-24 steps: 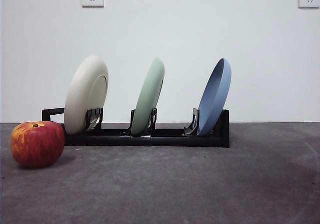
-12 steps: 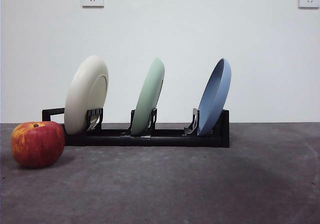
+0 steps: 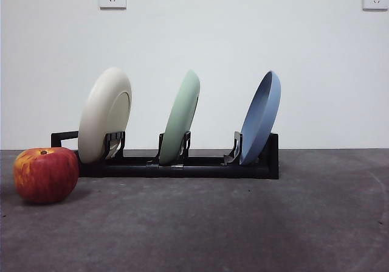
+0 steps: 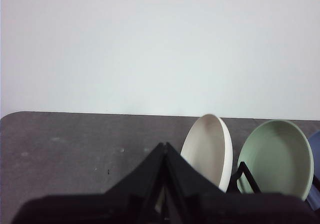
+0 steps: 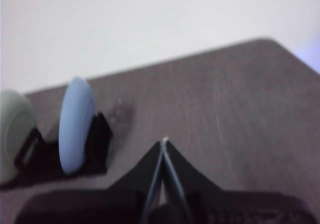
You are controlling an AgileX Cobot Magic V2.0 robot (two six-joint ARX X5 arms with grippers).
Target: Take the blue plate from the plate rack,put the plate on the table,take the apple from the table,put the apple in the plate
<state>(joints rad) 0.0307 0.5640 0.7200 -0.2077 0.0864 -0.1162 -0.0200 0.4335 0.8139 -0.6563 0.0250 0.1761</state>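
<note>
Here, the blue plate (image 3: 261,118) leans in the plate rack (image 3: 182,165).
The apple (image 3: 45,174) sits on the table (image 3: 243,223) (both grippers closed, empty): left gripper (image 4: 164,151), right gripper (image 5: 164,146).

No visible change among apple (image 3: 45,174), plates and plate rack (image 3: 182,165).

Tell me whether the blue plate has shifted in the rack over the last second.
No. In the front view the blue plate leans in the same end slot of the plate rack, its top edge unchanged against the wall behind.
</note>
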